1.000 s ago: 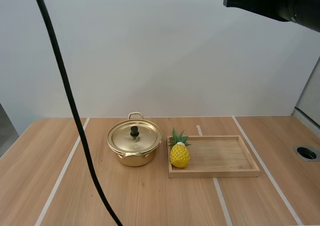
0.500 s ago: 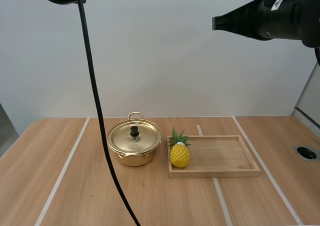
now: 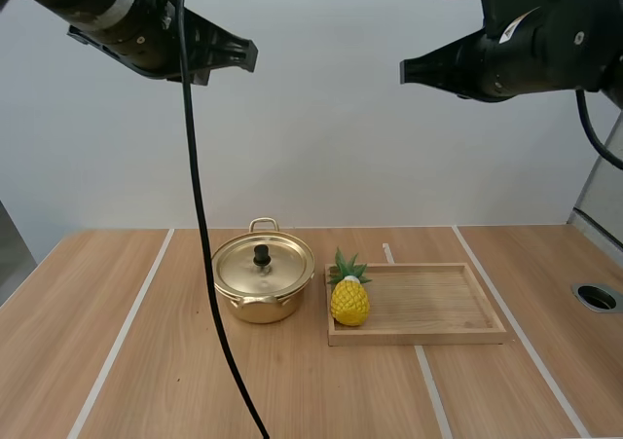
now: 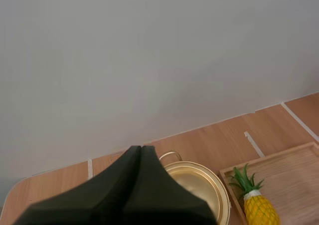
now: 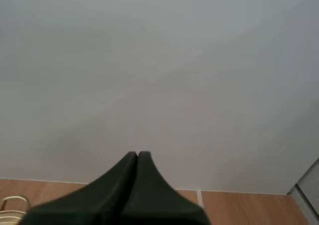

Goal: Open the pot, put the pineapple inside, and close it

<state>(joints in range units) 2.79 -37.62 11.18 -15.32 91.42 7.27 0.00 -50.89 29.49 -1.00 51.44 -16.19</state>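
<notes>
A gold pot (image 3: 263, 281) with its lid (image 3: 263, 264) on and a black knob (image 3: 261, 255) stands mid-table. Right beside it a yellow pineapple (image 3: 349, 298) with green leaves stands at the left end of a wooden tray (image 3: 438, 303). My left gripper (image 3: 243, 54) hangs high above the table, shut into one dark wedge (image 4: 140, 150); past it lie the pot (image 4: 199, 185) and pineapple (image 4: 259, 207). My right gripper (image 3: 411, 71) is also raised high, its fingers (image 5: 137, 157) pressed together with nothing between them.
Pale tape lines (image 3: 122, 337) run across the wooden table. A round hole (image 3: 596, 297) sits near the table's right edge. Open wood lies in front of the pot and tray.
Both arms have come down and inward from the top of the view: the left arm now reaches in from the upper left, the right gripper has shifted left and lower.
</notes>
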